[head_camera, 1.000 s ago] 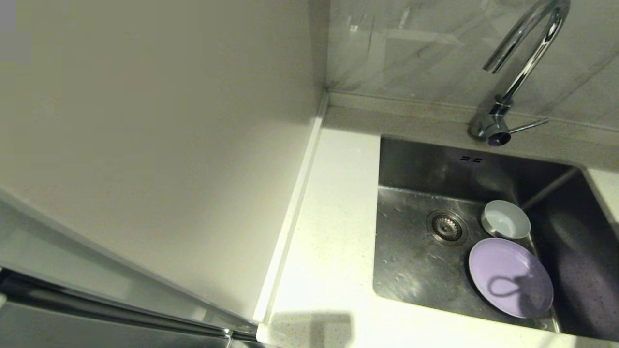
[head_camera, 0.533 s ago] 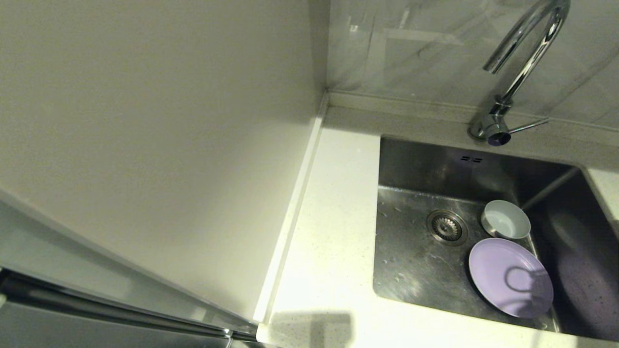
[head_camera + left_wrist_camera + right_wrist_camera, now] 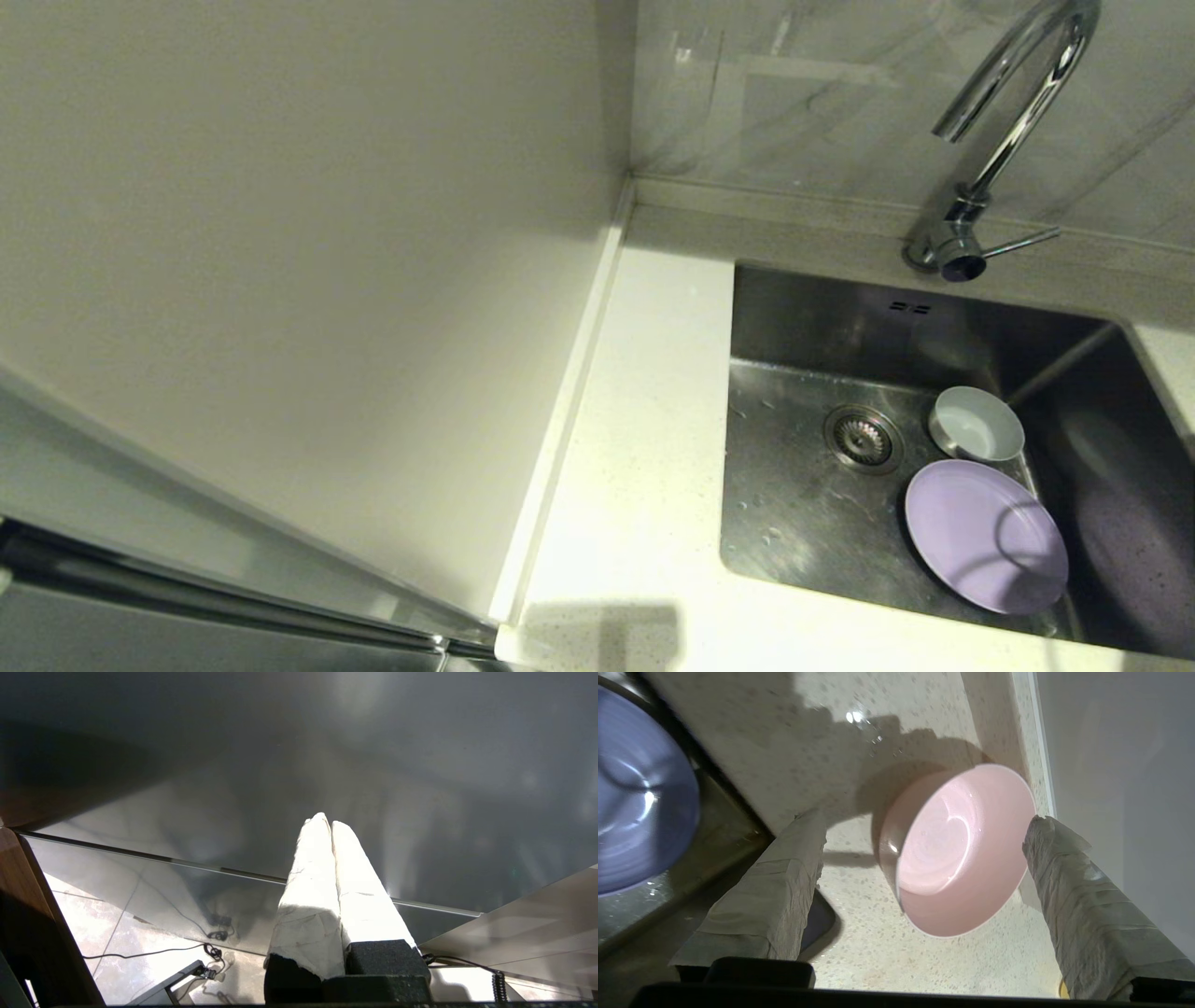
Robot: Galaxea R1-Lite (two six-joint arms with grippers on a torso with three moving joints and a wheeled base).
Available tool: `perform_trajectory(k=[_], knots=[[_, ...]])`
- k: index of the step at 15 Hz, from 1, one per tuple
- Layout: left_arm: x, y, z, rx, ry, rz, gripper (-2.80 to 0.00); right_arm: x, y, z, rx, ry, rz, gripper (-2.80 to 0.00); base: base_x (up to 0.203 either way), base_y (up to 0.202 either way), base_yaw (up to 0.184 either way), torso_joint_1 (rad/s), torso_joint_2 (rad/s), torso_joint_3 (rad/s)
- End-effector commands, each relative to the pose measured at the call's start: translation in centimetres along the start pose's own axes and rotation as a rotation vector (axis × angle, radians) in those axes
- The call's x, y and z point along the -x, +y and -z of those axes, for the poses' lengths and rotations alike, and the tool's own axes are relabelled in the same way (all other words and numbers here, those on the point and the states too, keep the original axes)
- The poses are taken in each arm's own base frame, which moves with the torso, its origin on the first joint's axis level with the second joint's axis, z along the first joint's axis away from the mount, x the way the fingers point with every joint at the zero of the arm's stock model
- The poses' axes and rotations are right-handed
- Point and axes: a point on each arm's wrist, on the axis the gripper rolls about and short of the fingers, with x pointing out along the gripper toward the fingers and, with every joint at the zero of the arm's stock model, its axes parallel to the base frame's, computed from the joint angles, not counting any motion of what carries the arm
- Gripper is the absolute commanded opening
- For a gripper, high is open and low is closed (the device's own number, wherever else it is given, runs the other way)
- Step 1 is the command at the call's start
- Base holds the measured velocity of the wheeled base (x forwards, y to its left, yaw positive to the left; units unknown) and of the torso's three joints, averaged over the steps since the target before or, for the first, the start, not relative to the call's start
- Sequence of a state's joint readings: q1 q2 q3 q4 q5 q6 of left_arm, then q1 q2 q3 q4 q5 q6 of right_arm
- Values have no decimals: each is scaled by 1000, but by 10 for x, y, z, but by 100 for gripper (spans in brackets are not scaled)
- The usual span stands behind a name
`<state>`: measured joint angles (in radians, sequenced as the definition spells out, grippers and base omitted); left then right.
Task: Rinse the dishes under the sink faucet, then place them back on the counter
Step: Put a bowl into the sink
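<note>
While two dishes lie in the sink [image 3: 794, 523], the pink bowl [image 3: 957, 851] sits on the bench [image 3: 644, 448].
Head view: lavender plate [image 3: 985, 534] touching the pale bowl [image 3: 976, 425], under the faucet [image 3: 1004, 131]. Left wrist view: left end effector [image 3: 331, 823] clenched, parked, grasping nothing. Right wrist view: right end effector [image 3: 924, 826] released, fingers either side of the pink bowl.

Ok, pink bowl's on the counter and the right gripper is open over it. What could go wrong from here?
1. The pink bowl sits between the open right gripper fingers, so a sideways retreat could knock it along the counter.
2. It stands close to the sink edge and could be nudged back in.
3. The lavender plate and blue-white bowl lie close together in the basin; grabbing one may bump the other.

The left gripper is parked, shut.
</note>
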<state>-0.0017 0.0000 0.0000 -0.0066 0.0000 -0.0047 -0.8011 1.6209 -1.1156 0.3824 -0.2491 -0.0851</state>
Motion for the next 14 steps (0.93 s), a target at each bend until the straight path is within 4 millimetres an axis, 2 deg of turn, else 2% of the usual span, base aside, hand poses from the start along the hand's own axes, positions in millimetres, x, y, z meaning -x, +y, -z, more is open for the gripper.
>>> perform_trajectory(k=[1, 5, 10, 14], knots=[[0, 0, 1, 0, 2, 0, -280, -12, -4, 5, -8, 53, 11, 0, 0, 0, 0, 0, 0, 0], [0, 0, 1, 0, 3, 0, -280, -31, -8, 12, -25, 131, 6, 0, 0, 0, 0, 0, 0, 0], [0, 0, 1, 0, 2, 0, -280, -60, 0, 18, -24, 226, -39, 0, 0, 0, 0, 0, 0, 0], [0, 0, 1, 0, 2, 0, -280, -66, 2, 19, -29, 246, -53, 0, 0, 0, 0, 0, 0, 0]])
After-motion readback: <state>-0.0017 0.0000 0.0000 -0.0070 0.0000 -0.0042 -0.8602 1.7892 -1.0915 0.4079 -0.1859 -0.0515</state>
